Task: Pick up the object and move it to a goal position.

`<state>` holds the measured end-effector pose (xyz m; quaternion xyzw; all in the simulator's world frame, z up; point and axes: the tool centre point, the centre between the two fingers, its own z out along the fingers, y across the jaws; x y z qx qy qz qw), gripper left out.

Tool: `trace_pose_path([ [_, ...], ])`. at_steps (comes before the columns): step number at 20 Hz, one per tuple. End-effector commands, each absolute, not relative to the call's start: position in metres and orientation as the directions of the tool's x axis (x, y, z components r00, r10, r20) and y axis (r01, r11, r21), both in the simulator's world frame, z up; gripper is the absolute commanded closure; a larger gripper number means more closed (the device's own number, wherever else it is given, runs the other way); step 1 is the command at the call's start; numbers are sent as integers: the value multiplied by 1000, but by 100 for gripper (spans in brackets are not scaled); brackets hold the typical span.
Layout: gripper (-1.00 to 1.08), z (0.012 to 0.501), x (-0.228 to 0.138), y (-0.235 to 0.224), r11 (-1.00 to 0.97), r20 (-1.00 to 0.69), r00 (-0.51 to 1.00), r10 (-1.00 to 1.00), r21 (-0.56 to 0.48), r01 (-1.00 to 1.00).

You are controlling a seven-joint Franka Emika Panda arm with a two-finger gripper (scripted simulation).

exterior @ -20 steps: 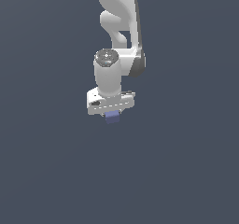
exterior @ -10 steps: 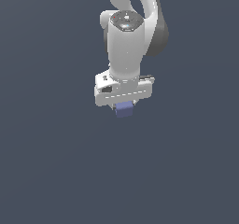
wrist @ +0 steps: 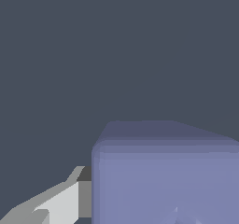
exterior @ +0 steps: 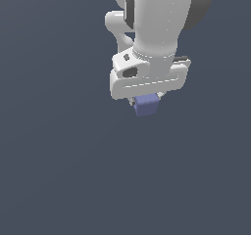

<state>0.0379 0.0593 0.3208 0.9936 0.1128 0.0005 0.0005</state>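
We see the white gripper [exterior: 145, 102] pinching the blue cube [exterior: 146, 105], which hangs below it against a plain dark grey backdrop [exterior: 59, 170].

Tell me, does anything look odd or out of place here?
Nothing stands out. The gripper holds the small blue cube, which pokes out squarely beneath the white hand. In the wrist view the cube sits against one finger, with no visible damage. Only plain dark background surrounds them.
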Motion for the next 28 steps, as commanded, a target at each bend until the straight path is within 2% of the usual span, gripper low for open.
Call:
trace_pose_path([
  [1, 108, 339, 44, 68, -975, 0, 975, 224, 1, 224],
  [15, 108, 411, 70, 106, -975, 0, 975, 223, 0, 223],
  [28, 108, 446, 84, 124, -975, 0, 975, 223, 0, 223],
])
